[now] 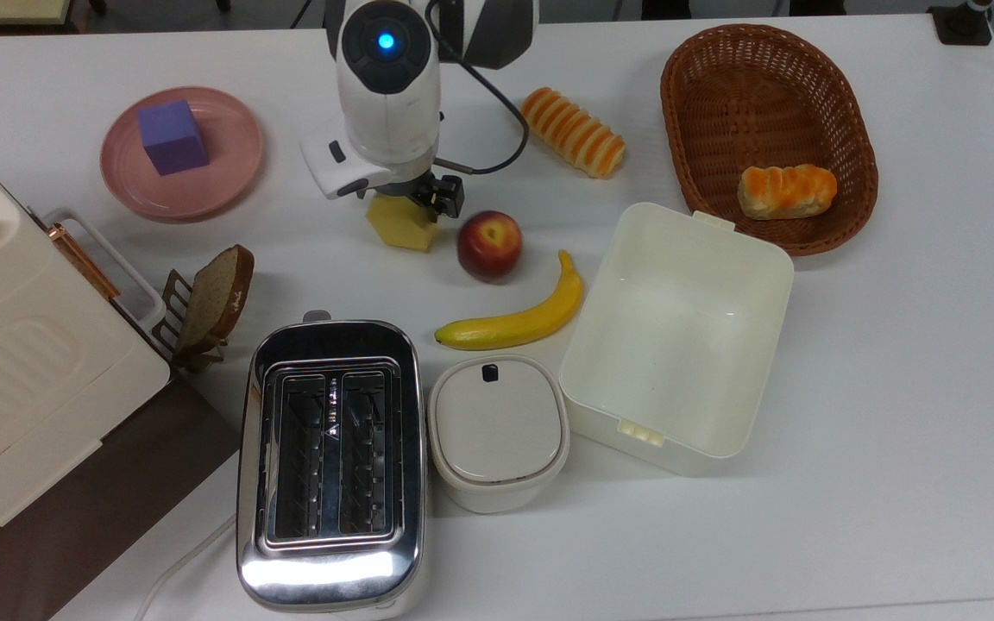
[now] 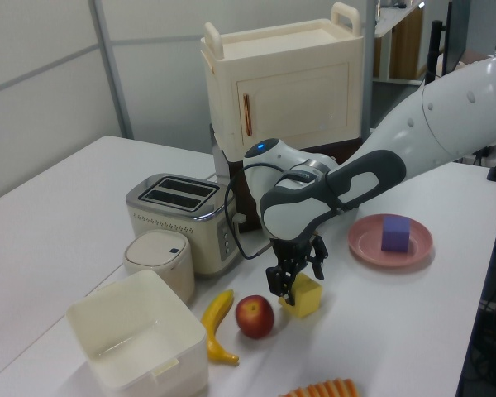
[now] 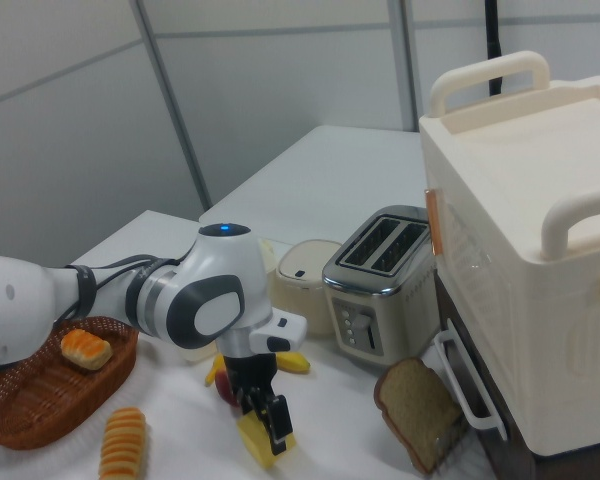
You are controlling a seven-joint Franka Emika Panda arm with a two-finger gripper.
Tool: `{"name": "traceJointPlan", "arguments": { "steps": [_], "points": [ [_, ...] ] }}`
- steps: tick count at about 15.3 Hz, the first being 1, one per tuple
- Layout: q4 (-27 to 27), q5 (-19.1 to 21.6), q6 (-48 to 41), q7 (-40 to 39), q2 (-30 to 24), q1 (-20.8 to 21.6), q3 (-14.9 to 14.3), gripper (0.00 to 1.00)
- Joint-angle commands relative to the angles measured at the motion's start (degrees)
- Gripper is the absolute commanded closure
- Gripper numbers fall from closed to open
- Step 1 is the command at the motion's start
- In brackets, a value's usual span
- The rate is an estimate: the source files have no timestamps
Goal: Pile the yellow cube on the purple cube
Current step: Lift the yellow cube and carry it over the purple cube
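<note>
— While your gripper (image 2: 295,276) is open at the yellow cube (image 2: 302,296), you're only partway through. The block isn't held in the fingers yet, and in the left view it rests on the white table (image 2: 397,331).

— So the pick-up is done?

— Not yet — the cube sits between the fingers in the right view too, one corner pointing down. In the top view's right, the apple (image 1: 489,245) lies just beside the block without touching it, and the banana (image 1: 517,320) sits near that.

— And what's left for me?

— The grip, the lift, the carry and the placing. The purple cube (image 1: 173,137) stands alone on the pink plate (image 1: 229,177), well apart toward the top view's left, with nothing on top of it. You'll need to keep the yellow block level when setting it down — tilted, it could slide off.
</note>
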Motion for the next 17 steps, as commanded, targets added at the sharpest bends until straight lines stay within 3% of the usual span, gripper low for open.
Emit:
{"name": "traceJointPlan", "arguments": {
  "steps": [1, 6, 10, 11, 14, 17],
  "points": [
    [-2.21, 0.32, -0.23, -3.68, -0.83, -0.57, -0.62, 0.00],
    [-2.13, 0.05, 0.39, -4.83, 0.39, -1.45, -0.62, 0.01],
    [-1.25, 0.58, -2.15, -11.41, -3.19, -3.29, -0.62, 0.55],
    [0.41, 0.84, -4.60, -12.99, -4.16, -3.91, -0.62, 0.60],
    [8.48, 1.89, -16.45, -18.34, -6.71, -6.71, -0.80, 0.60],
    [12.90, 3.48, -22.72, -27.22, -8.21, -13.12, -0.89, 0.58]
  ]
}}
